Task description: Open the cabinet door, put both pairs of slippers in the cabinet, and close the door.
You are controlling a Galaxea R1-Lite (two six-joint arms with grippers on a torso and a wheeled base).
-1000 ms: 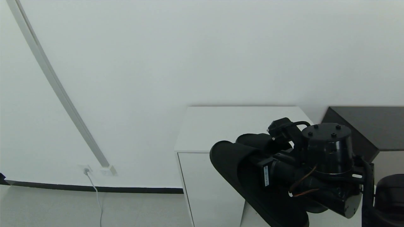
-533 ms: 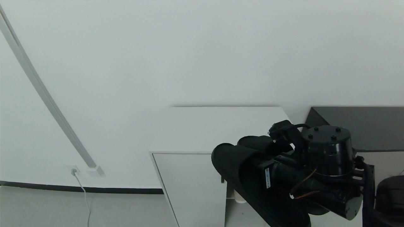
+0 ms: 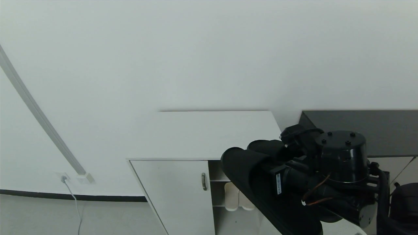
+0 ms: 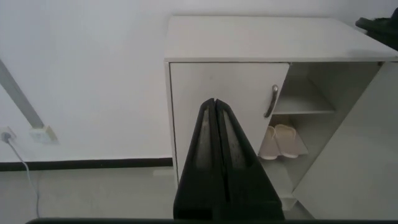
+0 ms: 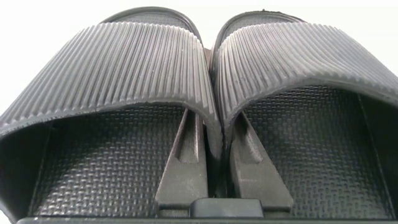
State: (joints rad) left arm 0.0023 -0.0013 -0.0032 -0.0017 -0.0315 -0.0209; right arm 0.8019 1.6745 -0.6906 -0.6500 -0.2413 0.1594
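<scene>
Your right hand, clamped on the pair of black ribbed rubber slippers, sits above and right of the white cabinet's open bay, slippers pointing leftward.

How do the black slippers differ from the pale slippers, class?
The black slippers are dark and ribbed; the pale slippers are cream. The black slippers are gripped by the right end effector outside the cabinet; the pale slippers sit inside it. Each pair lies side by side.
</scene>
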